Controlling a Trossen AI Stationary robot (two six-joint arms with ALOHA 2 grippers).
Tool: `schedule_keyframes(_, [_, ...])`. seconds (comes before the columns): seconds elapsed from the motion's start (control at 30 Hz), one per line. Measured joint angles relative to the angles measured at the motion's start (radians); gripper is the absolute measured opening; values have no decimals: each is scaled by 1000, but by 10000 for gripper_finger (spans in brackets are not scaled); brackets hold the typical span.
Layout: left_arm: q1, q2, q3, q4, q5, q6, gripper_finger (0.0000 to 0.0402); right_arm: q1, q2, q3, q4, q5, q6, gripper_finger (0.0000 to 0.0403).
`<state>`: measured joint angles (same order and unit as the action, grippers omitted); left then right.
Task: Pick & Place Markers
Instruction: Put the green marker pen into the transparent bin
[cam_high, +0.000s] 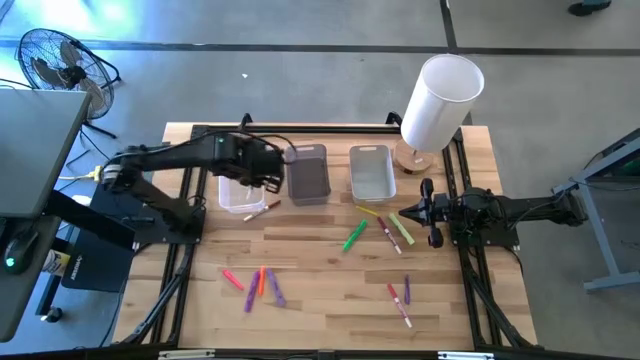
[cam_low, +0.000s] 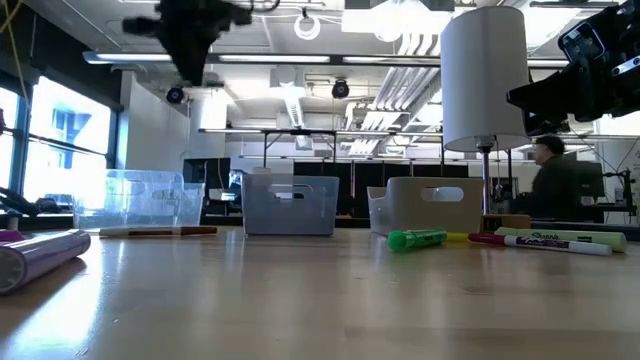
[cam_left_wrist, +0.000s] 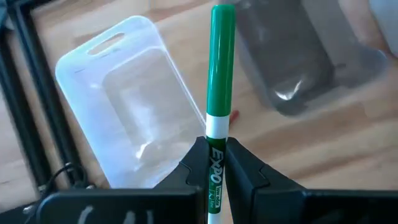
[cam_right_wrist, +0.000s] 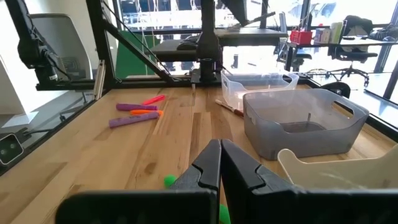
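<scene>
Above the clear plastic bin (cam_left_wrist: 118, 106) on the wooden worktop (cam_high: 330, 280), the left pincer (cam_left_wrist: 216, 165) clamped a slim green marker (cam_left_wrist: 220, 68); the right pincer (cam_right_wrist: 220, 163) waited, pressed together.

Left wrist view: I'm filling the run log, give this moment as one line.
left gripper: shut on green-capped white-barrelled marker | over clear plastic bin | right gripper: shut, waiting

an open lab or workshop – concrete floor (cam_high: 300, 60), exposed ceiling pipes (cam_low: 400, 100), office chairs (cam_right_wrist: 357, 46).
</scene>
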<state>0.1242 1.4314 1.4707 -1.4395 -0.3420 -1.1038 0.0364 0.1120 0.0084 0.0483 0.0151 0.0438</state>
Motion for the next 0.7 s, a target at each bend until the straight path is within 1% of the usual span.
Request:
schedule_keyframes(0.07, [57, -80, -145, 50, 19, 0, 21, 0, 0, 0, 0, 0, 0, 0])
schedule_keyframes(0.13, [114, -138, -272, 206, 40, 0, 21, 0, 0, 0, 0, 0, 0, 0])
schedule_keyframes(0.2, [185, -199, -401, 270, 74, 16, 24, 0, 0, 0, -2, 0, 0, 0])
schedule_keyframes(0.23, [221, -219, -451, 291, 104, 32, 28, 0, 0, 0, -2, 0, 0, 0])
schedule_keyframes(0.3, [274, -237, -527, 434, 158, 66, 34, 0, 0, 0, -1, 0, 0, 0])
schedule_keyframes(0.33, [307, -239, -564, 464, 172, 88, 35, 0, 0, 0, -2, 0, 0, 0])
schedule_keyframes(0.37, [337, -238, -598, 451, 183, 108, 35, 0, 0, 0, -4, 0, 0, 0])
schedule_keyframes(0.4, [362, -239, -623, 449, 211, 128, 35, 0, 0, 0, -3, 0, 0, 0])
schedule_keyframes(0.47, [402, -230, -646, 542, 237, 171, 35, 0, 0, 0, -3, 0, 0, 0])
schedule_keyframes(0.5, [419, -220, -657, 561, 243, 188, 35, 0, 0, 0, -3, 0, 0, 0])
schedule_keyframes(0.57, [448, -204, -674, 545, 259, 209, 35, 0, 0, 0, -2, 0, 0, 0])
schedule_keyframes(0.63, [468, -199, -670, 583, 258, 225, 35, 0, 0, 0, -3, 0, 0, 0])
schedule_keyframes(0.7, [486, -197, -668, 582, 258, 243, 36, 0, 0, 0, -3, 0, 0, 0])
